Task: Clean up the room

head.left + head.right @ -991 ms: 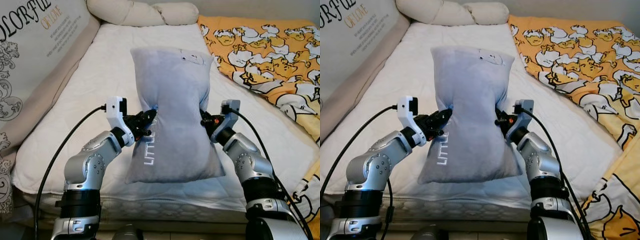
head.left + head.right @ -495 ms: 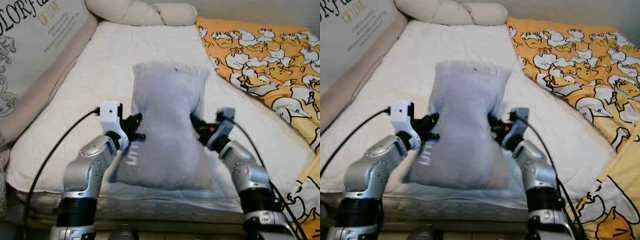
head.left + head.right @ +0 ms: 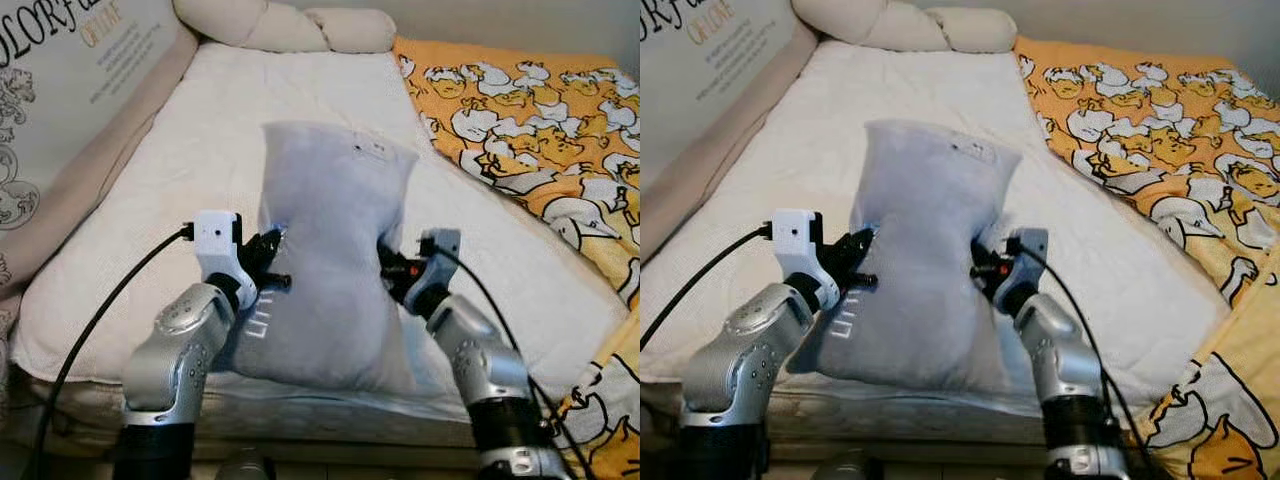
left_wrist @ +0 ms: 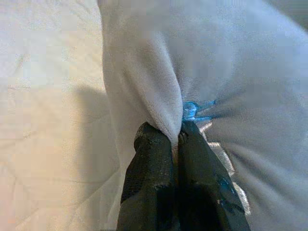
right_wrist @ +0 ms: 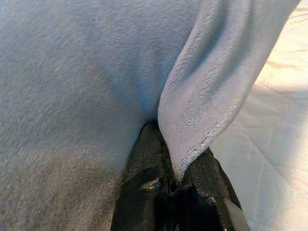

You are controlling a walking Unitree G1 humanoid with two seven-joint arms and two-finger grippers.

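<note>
A grey plush pillow (image 3: pixel 330 250) with white lettering stands upright over the near part of the white mattress (image 3: pixel 240 110). My left gripper (image 3: pixel 272 262) is shut on a fold of its left edge, and the pinch shows close up at the left gripper (image 4: pixel 176 137) in the left wrist view. On the opposite side my right gripper (image 3: pixel 386 268) is shut on a fold of the right edge, seen as the right gripper (image 5: pixel 179 168) clamping the pillow (image 5: pixel 82 82). The pillow's lower edge hangs near the mattress's front edge.
A cream bolster (image 3: pixel 290 25) lies at the head of the bed. An orange duck-print blanket (image 3: pixel 530 110) covers the right side. A beige cushion with printed lettering (image 3: pixel 70 70) leans along the left. Bare mattress lies between the pillow and the bolster.
The whole picture has shifted, so the camera moved. Both grippers with the pillow sit lower in view than a second ago, and the pillow's top now leans away toward the bed.
</note>
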